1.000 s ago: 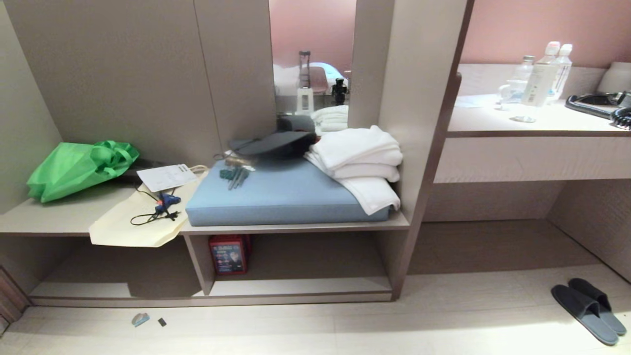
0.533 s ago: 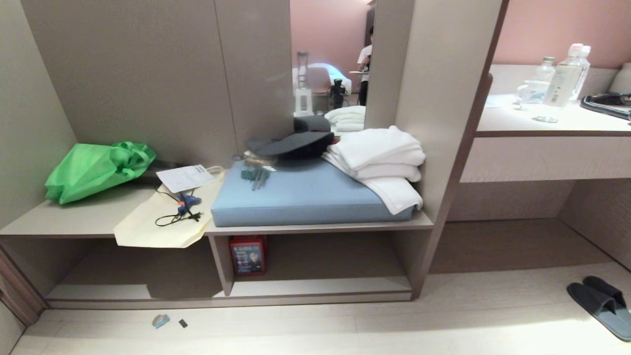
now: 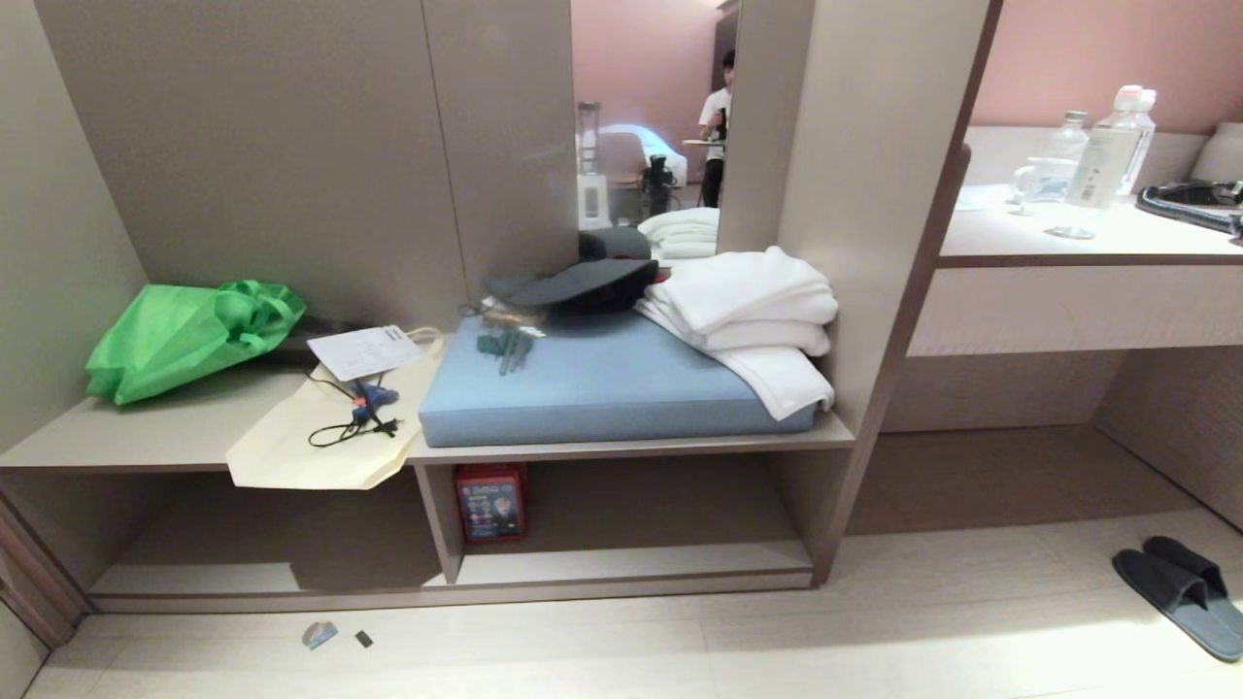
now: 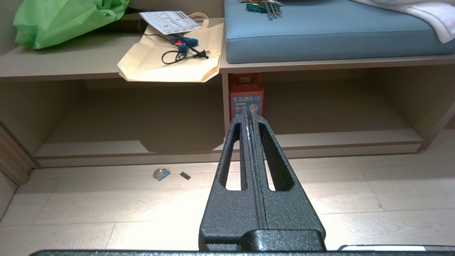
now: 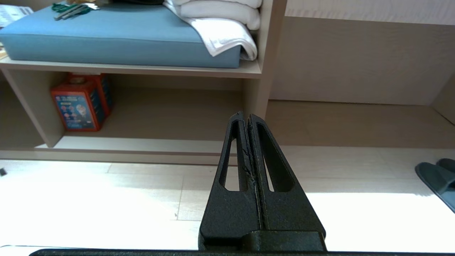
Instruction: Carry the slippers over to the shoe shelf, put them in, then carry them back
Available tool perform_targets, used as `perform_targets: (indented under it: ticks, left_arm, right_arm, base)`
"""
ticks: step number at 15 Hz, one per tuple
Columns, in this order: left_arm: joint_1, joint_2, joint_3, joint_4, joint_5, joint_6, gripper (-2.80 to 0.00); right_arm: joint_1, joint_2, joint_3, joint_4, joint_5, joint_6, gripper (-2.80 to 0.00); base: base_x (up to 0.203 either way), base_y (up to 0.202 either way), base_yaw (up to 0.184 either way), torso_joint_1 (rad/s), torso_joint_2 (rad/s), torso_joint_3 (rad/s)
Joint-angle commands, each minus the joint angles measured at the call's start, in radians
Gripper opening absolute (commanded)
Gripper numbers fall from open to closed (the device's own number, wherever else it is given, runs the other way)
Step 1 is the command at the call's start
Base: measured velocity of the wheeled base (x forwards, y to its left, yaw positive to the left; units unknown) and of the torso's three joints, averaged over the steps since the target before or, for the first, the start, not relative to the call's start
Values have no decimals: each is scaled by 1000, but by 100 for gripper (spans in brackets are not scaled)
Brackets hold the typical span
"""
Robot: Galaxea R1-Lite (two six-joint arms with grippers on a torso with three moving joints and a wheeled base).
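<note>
the shoe shelf [image 3: 621, 563] is the low wide cubby straight ahead of both grippers, its pale base board running just above the floor [image 3: 777, 641] and an upright panel [image 3: 439, 519] splitting it in two. beyond the tip of the left gripper [image 4: 249, 119] that panel stands almost in line with the fingers, with a red box [image 4: 246, 97] set against it in the right compartment; the left gripper's two black fingers are pressed together with nothing between them, hanging over the pale floor short of the shelf. the right gripper [image 5: 243, 119] is likewise pressed together and empty, pointing at the right end post of the shelf, with the red box off to its left and the open desk recess [image 5: 355, 121] off to its right. on the board above the shelf lies a blue cushion [image 3: 602, 383], with folded white towels [image 3: 748, 311] stacked at its right end and a dark cap [image 3: 583, 282] at its back. left of the cushion lie a cream tote bag [image 3: 311, 442], a green bag [image 3: 184, 335], a printed sheet [image 3: 364, 349] and a black cable with a blue plug [image 3: 359, 413]. the slippers [image 3: 1180, 592] lie side by side on the floor well to the right of the right gripper, out in front of the desk recess, not in the shelf. two small scraps [image 3: 330, 636] lie on the floor ahead of the left gripper.
</note>
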Motion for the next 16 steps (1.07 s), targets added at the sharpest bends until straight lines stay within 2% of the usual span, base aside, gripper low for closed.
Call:
perform_targets:
  ticks: [1, 4, 16]
  left_arm:
    - [0, 0, 0, 0, 0, -1, -280]
    - [0, 0, 0, 0, 0, -1, -280]
    - [0, 0, 0, 0, 0, -1, -280]
  right_arm:
    - [0, 2, 0, 1, 1, 0, -280]
    - [0, 2, 0, 1, 1, 0, -280]
    - [0, 2, 0, -1, 1, 0, -280]
  base:
    - [0, 0, 0, 0, 0, 0]
    - [-33, 0, -1, 4, -1, 1]
    - [-196, 0, 0, 4, 3, 3]
